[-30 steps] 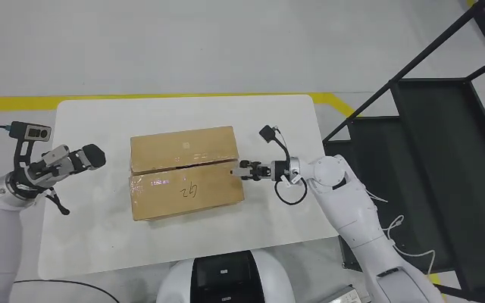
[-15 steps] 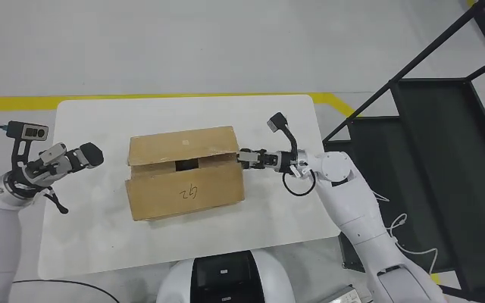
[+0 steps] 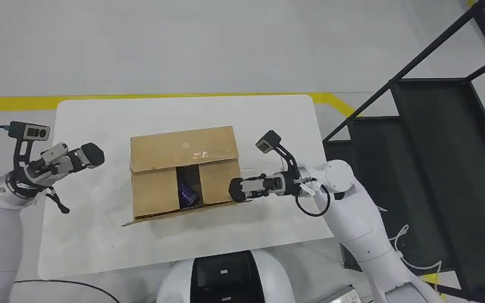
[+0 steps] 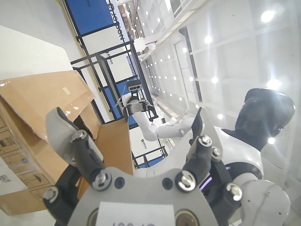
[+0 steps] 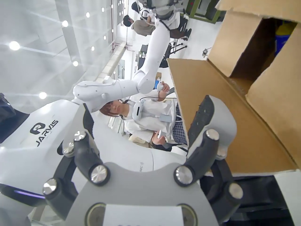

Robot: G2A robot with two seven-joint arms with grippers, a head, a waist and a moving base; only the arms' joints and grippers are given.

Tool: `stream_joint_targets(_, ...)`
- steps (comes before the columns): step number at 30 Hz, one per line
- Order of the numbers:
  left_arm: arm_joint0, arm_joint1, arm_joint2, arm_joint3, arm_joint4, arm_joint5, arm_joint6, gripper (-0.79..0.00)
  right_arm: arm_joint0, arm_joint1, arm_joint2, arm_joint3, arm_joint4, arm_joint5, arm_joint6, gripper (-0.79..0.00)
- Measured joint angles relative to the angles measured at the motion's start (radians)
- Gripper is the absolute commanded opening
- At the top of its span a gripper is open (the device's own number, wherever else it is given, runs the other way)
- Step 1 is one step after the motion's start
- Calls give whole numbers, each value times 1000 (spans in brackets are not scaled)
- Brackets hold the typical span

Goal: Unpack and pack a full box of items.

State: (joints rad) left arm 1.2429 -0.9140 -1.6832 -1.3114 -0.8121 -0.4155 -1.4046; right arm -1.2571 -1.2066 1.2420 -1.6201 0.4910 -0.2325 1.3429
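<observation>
Box of brown cardboard sits in the middle of the white table. By my judgement the unpacking is only at its start. The long flap on the robot's side of the box is swung outward. The far long flap lies flat over the top, and the short flap at the box's right end is folded inward. In the gap between them something blue-purple shows inside the box, so the contents appear to be in there. That leaves the remaining flaps to open, the items to lift out, and the whole repacking.

The right claw is at the box's right end, by the corner nearest the robot and just beside the end of the opened flap. Its two fingers stand wide apart. In the right wrist view the flap's free edge runs up between them, and one finger lies across the flap's face. Whether the pad presses on the cardboard I cannot tell, but the claw is not clamped on the flap.

The left claw hangs well apart from the box's left end, fingers spread wide, with nothing between them.
</observation>
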Motion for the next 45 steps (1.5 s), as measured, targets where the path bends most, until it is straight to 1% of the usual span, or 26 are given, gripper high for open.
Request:
stream_joint_targets(3,0,1,-3,-3,3,2,-2,0,-25,5,-14,-41,15,41,35,0)
stream_joint_targets(6,1,1,-6,-4,2,5,-4,0,-52,10,-32,-82,-2,75,50,0)
stream_joint_targets(10,7,1,-3,-10,4,8,-2,0,-95,17,-69,-128,-60,110,53,0)
stream_joint_targets(12,10,0,0,-16,4,10,1,0,-119,18,-84,-148,-75,109,34,0)
stream_joint_targets(14,13,0,1,-22,3,13,3,0,-141,18,-72,-168,-37,71,-24,0)
stream_joint_targets(16,14,0,-1,-29,3,16,5,0,-150,20,-55,-186,-17,52,-50,0)
stream_joint_targets(20,16,1,-4,-34,1,20,3,0,-160,34,-37,-195,-65,115,-14,0)
stream_joint_targets(22,17,1,-5,-35,-1,21,2,0,-173,40,-26,-196,-72,128,-6,0)
stream_joint_targets(24,17,1,-5,-36,-4,22,2,0,-184,41,-5,-200,-54,103,-46,0)
stream_joint_targets(25,17,1,-6,-38,-5,22,2,0,-185,42,13,-202,-47,78,-85,0)
stream_joint_targets(27,19,1,-6,-40,-7,23,3,0,-178,44,41,-197,-71,48,-149,0)
stream_joint_targets(30,22,0,-7,-43,-10,23,4,0,-153,49,83,-166,-189,17,-250,0)
stream_joint_targets(31,23,0,-7,-44,-10,22,5,0,-137,54,91,-152,-261,13,-268,0)
stream_joint_targets(33,25,0,-8,-46,-12,23,5,0,-111,59,91,-127,-373,3,-258,0)
stream_joint_targets(36,30,0,-11,-51,-14,25,5,0,-74,62,78,-69,-478,-35,-268,0)
stream_joint_targets(40,43,1,-21,-54,-16,28,10,0,-44,58,49,-9,-511,-88,-336,0)
stream_joint_targets(45,56,1,-29,-57,-19,29,20,0,-10,46,-16,32,-479,-123,-390,0)
